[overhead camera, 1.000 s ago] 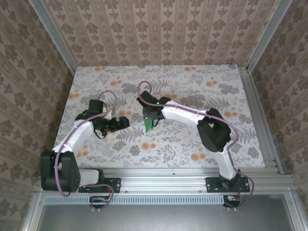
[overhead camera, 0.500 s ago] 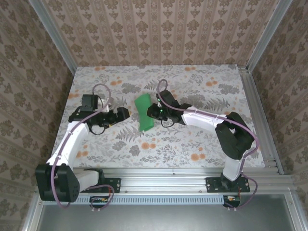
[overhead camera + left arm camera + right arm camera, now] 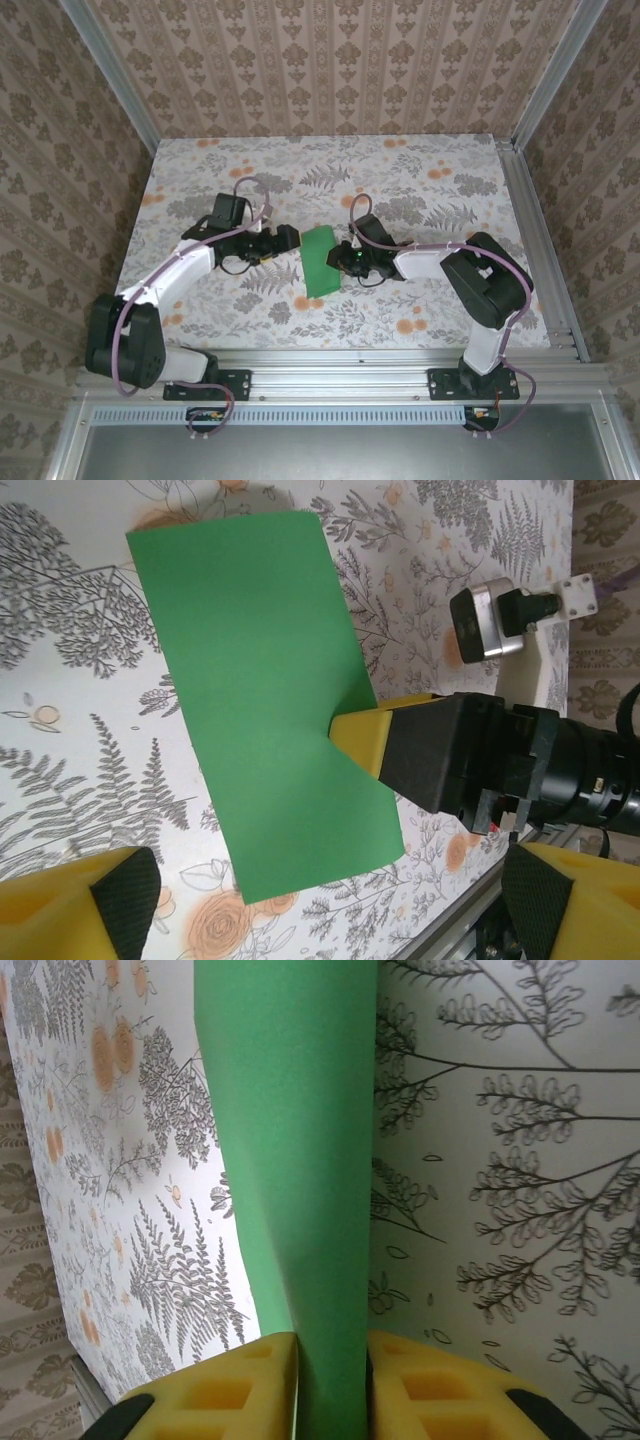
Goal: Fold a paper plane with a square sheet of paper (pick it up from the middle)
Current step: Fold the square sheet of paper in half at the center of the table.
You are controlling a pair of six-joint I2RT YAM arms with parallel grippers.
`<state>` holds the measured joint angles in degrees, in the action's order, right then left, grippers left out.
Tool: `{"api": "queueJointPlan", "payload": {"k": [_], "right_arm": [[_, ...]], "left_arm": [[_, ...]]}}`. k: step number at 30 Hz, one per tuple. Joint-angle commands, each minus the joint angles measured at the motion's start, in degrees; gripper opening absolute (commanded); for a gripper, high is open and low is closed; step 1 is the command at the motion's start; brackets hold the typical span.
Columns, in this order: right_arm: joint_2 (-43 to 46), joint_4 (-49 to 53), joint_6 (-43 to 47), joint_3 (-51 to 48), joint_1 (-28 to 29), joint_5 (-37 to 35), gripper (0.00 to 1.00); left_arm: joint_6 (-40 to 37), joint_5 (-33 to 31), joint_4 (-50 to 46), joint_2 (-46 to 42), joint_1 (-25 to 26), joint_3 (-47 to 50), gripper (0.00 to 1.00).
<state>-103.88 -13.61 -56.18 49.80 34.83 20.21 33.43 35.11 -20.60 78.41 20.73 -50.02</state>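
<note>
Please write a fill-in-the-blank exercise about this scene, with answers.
1. The right gripper pinches the folded bright-green paper sheet with its ____ fingers.
2. The jaws of the left gripper stand ____.
3. In the top view, the sheet lies ____ the two grippers.
Answers: yellow; open; between.

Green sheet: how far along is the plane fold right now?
Done: the green sheet is gripped, pinched at one long edge by the right gripper. In hand: it shows as a plain rectangle, with the left gripper open beside it. Left: no nose folds or dart shape yet.
</note>
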Motion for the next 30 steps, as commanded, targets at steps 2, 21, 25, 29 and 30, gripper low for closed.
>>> {"api": "queueJointPlan", "payload": {"k": [2,21,25,29,30], "right_arm": [[-0.2,-2.7,0.0,-1.6,-0.7,1.2,0.27],[0.0,-4.9,-0.6,-3.8,-1.4,1.1,0.32],[0.0,-5.1,-0.8,-3.7,-1.4,1.4,0.33],[1.0,-4.4,-0.5,-3.6,-1.5,1.3,0.35],[1.4,-3.8,-0.2,-3.5,-1.5,1.2,0.35]], "left_arm": [[3.5,-1.8,6.1,3.2,2.5,1.4,0.86],[4.7,-4.7,12.6,18.0,10.5,-0.1,0.34],[4.1,-5.2,12.2,20.0,11.0,-0.6,0.3],[3.3,-5.8,11.5,21.5,11.4,-0.7,0.29],[3.1,-6.1,11.2,21.8,11.5,-0.9,0.28]]}}
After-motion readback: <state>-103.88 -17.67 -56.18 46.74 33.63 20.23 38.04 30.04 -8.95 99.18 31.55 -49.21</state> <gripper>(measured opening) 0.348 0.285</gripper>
